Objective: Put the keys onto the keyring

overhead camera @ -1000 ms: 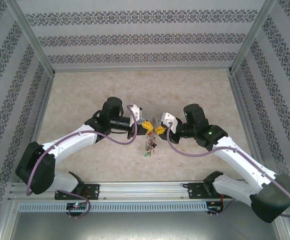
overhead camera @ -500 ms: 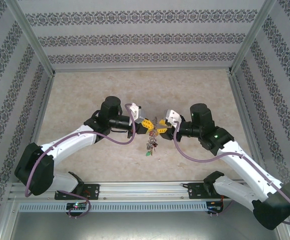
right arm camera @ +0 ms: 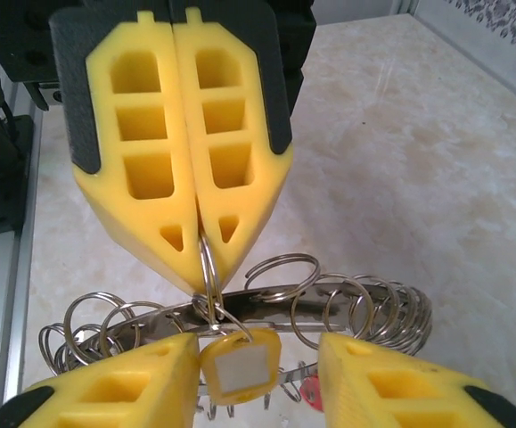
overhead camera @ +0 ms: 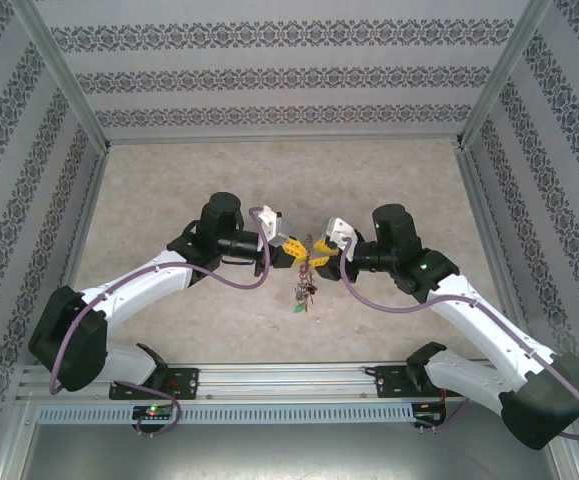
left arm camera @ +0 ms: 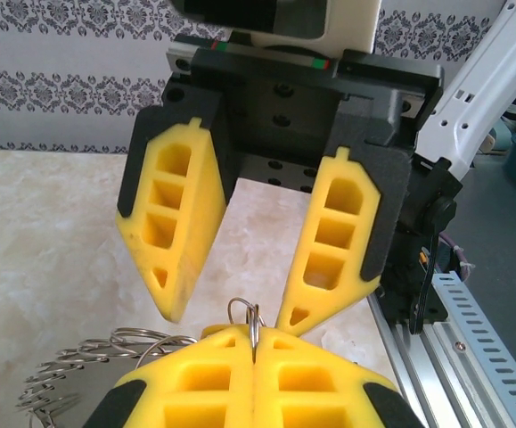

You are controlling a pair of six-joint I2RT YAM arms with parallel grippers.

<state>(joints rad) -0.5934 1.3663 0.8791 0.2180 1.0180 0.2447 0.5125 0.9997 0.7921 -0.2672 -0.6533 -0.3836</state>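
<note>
Left tool pinches the keyring; right tool stands open beside it.

In the right wrist view, the left tool (right arm camera: pixel 206 267) at upper centre is closed tight on a small wire loop of the keyring (right arm camera: pixel 356 308). The ring's coils spread across the lower frame above the table (right arm camera: pixel 400 134). The right tool (right arm camera: pixel 258 343) is spread wide and holds nothing. A yellow tag (right arm camera: pixel 240 366) hangs between its fingers, seemingly from that same loop.

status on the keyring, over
Left gripper shut on small ring. Right gripper open, flanking yellow tag. Keyring just below both.
</note>
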